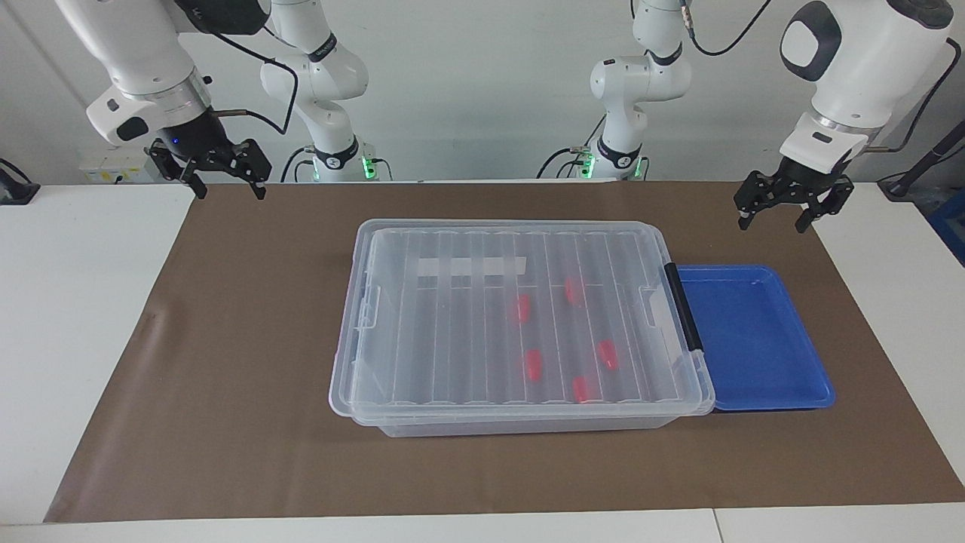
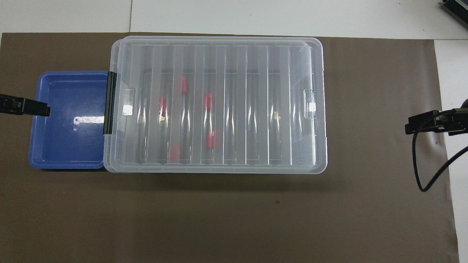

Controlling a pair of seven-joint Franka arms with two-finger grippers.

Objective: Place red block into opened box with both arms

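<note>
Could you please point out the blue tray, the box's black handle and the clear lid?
blue tray (image 1: 754,339), facing view, bare floor.
black handle (image 1: 684,308), facing view, mid-bar.
clear lid (image 2: 256,106), overhead view, ribbed top.

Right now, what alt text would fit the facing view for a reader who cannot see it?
A clear box with its ribbed lid on holds five red blocks, beside an empty blue tray on a brown mat. Both arms wait raised, pincers open: left pincer and right pincer over the mat's corners nearest the robots.
</note>
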